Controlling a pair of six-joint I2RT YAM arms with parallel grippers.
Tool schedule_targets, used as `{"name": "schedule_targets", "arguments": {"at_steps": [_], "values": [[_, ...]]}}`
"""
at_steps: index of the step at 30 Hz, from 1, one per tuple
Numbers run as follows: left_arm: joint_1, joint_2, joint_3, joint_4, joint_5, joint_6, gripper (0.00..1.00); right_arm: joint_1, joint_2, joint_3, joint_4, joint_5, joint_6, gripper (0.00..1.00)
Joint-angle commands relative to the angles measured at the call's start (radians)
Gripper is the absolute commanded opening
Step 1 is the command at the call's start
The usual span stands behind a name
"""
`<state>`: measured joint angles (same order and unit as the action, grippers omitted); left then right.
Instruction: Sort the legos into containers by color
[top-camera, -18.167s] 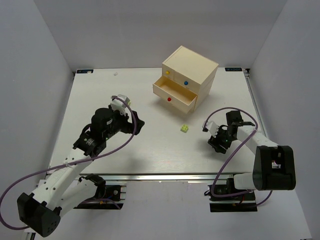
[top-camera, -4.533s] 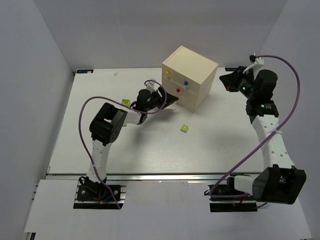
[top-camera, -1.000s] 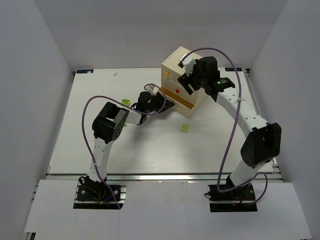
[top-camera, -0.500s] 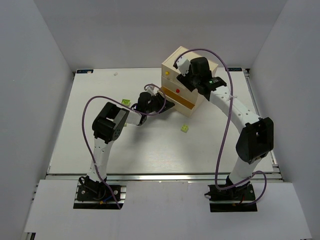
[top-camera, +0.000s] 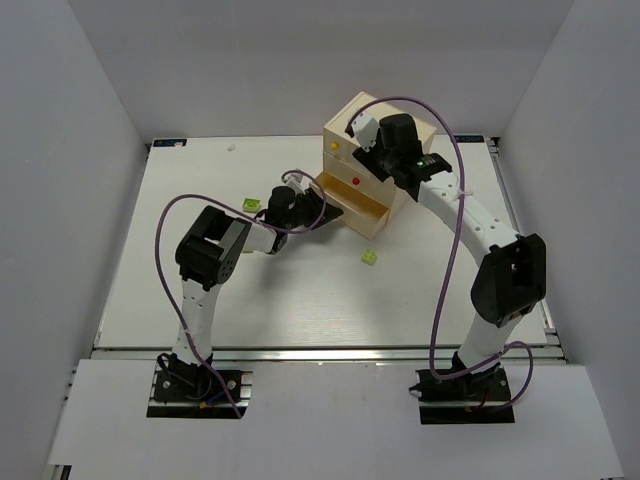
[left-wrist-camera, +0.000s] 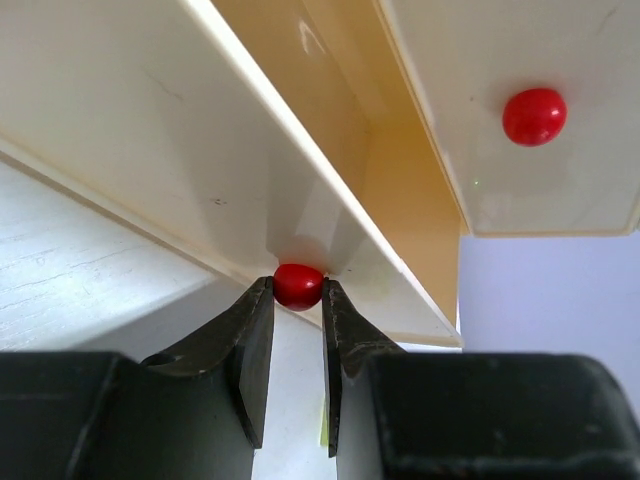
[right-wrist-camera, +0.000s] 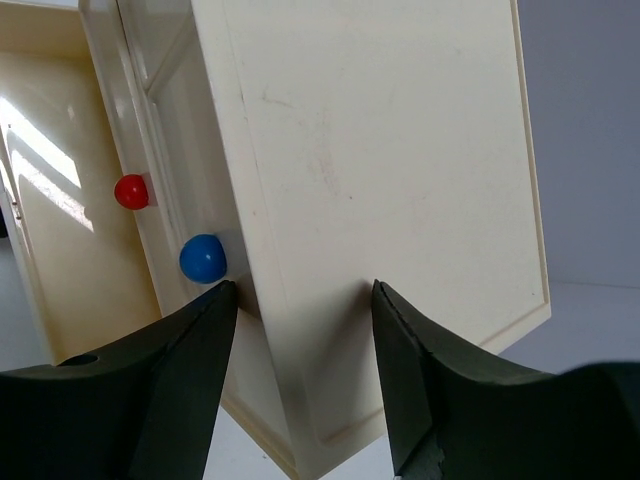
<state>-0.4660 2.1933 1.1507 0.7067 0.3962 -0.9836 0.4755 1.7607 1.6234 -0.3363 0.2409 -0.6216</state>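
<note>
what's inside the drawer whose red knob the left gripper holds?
The exposed part of the drawer shows only bare tan wood, with nothing lying in it. Its rear is hidden inside the chest.

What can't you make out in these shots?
Open drawer's rear: hidden inside the chest.
Blue knob: behind the right gripper in the top view.
Whether the right gripper touches the chest: unclear in both views.

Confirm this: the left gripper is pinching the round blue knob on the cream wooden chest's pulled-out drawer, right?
No: the round knob that the left gripper pinches on the cream wooden chest's pulled-out drawer is red, not blue, as the left wrist view shows.
</note>
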Motion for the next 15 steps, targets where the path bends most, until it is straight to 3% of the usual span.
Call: {"name": "schedule_targets", "arguments": {"at_steps": [1,2,3,6,10,15], "values": [[0.012,-0.066,-0.011,-0.030,0.044,0.028,0.15,-0.040,0.048,0.016,0.002,0.078,0.002,0.61],[0.012,-0.060,-0.006,-0.032,0.052,0.026,0.19,-0.038,0.049,0.018,-0.003,0.072,0.005,0.66],[0.012,-0.050,0.007,-0.033,0.059,0.025,0.38,-0.038,0.048,0.018,-0.007,0.067,0.008,0.70],[0.012,-0.046,0.018,-0.042,0.066,0.023,0.62,-0.038,0.034,0.009,-0.024,0.017,0.025,0.79],[0.012,-0.055,0.023,-0.053,0.075,0.031,0.69,-0.041,-0.001,0.010,-0.040,-0.072,0.069,0.84],[0.012,-0.110,-0.005,-0.067,0.063,0.065,0.69,-0.041,-0.072,0.015,-0.072,-0.306,0.141,0.85]]}}
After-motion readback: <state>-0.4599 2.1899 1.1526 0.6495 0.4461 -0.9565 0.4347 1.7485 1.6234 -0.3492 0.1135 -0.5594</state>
